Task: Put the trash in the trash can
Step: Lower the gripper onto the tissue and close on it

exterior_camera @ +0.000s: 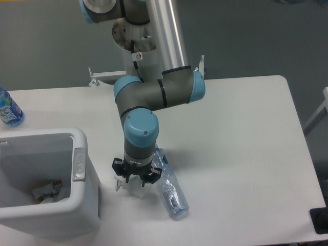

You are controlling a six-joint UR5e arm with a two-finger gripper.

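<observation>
Just to the right of the trash can (84, 202), the gripper (135, 185) is down on the crumpled white wrapper (134, 190), of which a good part shows between and below the fingers. The crushed clear bottle (170, 190) lies on the table (241, 154) right of the wrapper, touching or nearly touching it, with its far end tucked beside the gripper body. The can holds some scraps at its bottom, well below the rim.

What could go wrong: the wrapper is light and crumpled, so the fingers may pinch only a loose fold, and it could slip free on the lift or on the way across to the can. The bottle sits so close that a finger could catch it and drag or roll it further from the can. The can's thick rim is close to the gripper, so a low carry could knock the wrapper against the wall instead of clearing it.

The fingertips show below the gripper's body. The black fingers look drawn in around the paper, but whether they are clamped on it or only straddling it I cannot tell. It touches the wrapper from above, and nothing is lifted off the table yet

A small blue-labelled bottle (8, 108) stands well behind the can
</observation>
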